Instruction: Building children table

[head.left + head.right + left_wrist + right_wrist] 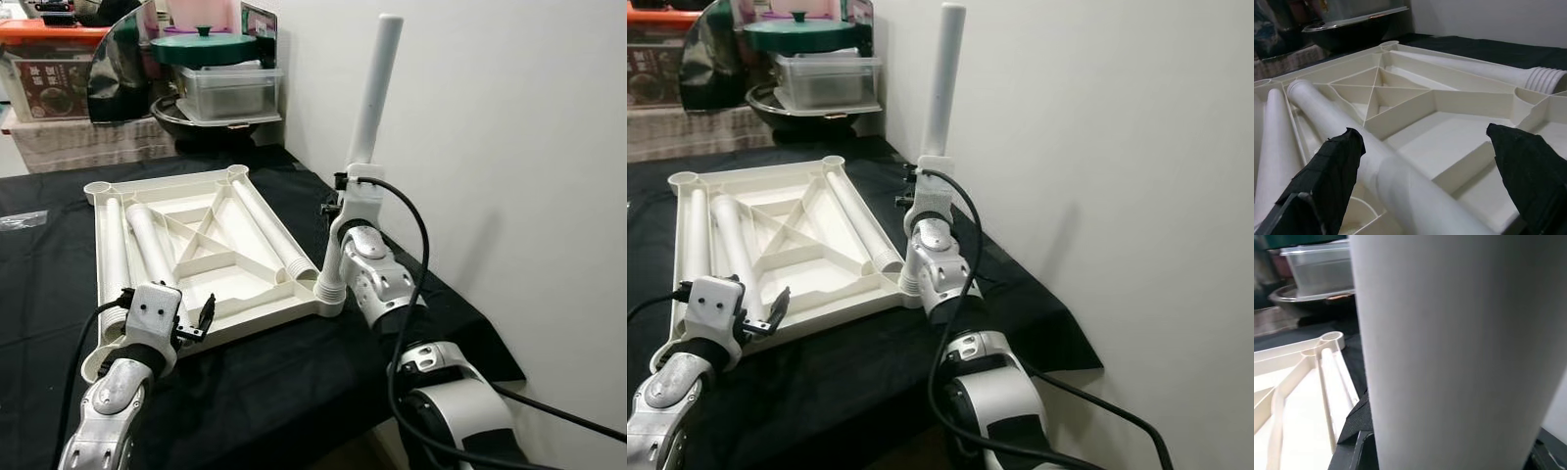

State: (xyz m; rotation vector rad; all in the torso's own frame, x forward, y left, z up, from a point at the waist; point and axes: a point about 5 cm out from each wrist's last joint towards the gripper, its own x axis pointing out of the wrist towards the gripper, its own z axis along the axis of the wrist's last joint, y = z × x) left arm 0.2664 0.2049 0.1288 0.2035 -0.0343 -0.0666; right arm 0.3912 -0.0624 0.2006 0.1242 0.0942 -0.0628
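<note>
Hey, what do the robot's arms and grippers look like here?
Both arms are silver-grey jointed shells with rounded segments. A black cable loops along the right arm and another along the left arm. The left gripper has two long black fingers with tapered, matte tips; a white block sits at its wrist.

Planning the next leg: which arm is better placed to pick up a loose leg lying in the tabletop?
Left. Its claw hangs open over the near edge of the upturned tabletop, beside a loose leg. The right claw is busy, shut on the upright leg.
</note>
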